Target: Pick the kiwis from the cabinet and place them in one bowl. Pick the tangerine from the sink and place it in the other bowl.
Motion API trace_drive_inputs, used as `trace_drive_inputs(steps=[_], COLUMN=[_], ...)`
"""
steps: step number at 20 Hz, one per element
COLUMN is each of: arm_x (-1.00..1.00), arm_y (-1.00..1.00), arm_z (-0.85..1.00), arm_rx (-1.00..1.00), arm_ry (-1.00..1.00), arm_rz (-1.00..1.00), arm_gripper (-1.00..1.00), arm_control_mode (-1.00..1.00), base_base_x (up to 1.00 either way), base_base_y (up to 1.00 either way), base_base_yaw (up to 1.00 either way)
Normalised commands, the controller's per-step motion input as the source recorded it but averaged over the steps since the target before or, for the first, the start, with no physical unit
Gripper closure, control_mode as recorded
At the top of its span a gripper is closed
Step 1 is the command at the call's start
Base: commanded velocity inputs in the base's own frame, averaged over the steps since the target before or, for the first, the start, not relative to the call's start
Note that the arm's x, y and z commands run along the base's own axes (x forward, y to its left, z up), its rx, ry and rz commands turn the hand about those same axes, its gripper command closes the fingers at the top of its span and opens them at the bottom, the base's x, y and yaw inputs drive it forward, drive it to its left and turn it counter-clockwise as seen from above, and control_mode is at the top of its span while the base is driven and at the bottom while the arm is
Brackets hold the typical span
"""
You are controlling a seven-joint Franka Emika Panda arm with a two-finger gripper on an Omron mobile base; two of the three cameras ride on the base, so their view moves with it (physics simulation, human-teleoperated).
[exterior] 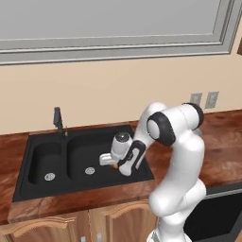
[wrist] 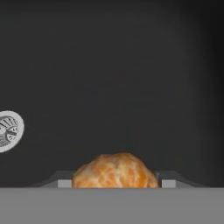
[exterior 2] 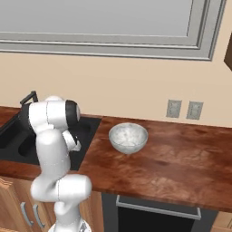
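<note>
The orange tangerine [wrist: 114, 171] sits between my gripper's [wrist: 116, 183] two finger tips, which press on its sides, so the gripper is shut on it. In the left base view the gripper [exterior: 113, 164] reaches down into the right basin of the black sink [exterior: 47, 156], and a bit of the tangerine [exterior: 115, 166] peeks out at its tip. A whitish-grey bowl [exterior 2: 128, 137] stands on the wooden counter to the right of the sink [exterior 2: 13, 136]. A sliver of dark brown cabinet [exterior 2: 229, 52] shows at the upper right edge. The kiwis are out of view.
A slim black faucet [exterior: 58, 121] rises behind the sink's divider. Each basin has a silver drain [exterior: 90, 170], and one drain [wrist: 8, 131] lies left of the gripper. Wall outlets [exterior 2: 183, 109] sit above the counter [exterior 2: 172, 163]. A window frame runs along the top.
</note>
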Motion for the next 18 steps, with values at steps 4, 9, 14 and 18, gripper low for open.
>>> trace_drive_inputs(steps=[4,9,14,18], arm_x=[0.0,-0.02,-0.05,-0.09], arm_y=[-0.14,-0.08,-0.07,-0.05], arm_z=[1.0,1.0,1.0,1.0], arm_rx=[0.0,0.0,0.0,0.0], arm_ry=[0.0,0.0,0.0,0.0], arm_rz=[0.0,0.0,0.0,-0.01], arm_gripper=[1.0,1.0,1.0,1.0], arm_control_mode=[-1.0,-1.0,-1.0,-1.0], base_base_x=[0.0,0.0,0.0,0.0], base_base_y=[0.0,0.0,0.0,0.0], base_base_yaw=[0.0,0.0,0.0,0.0])
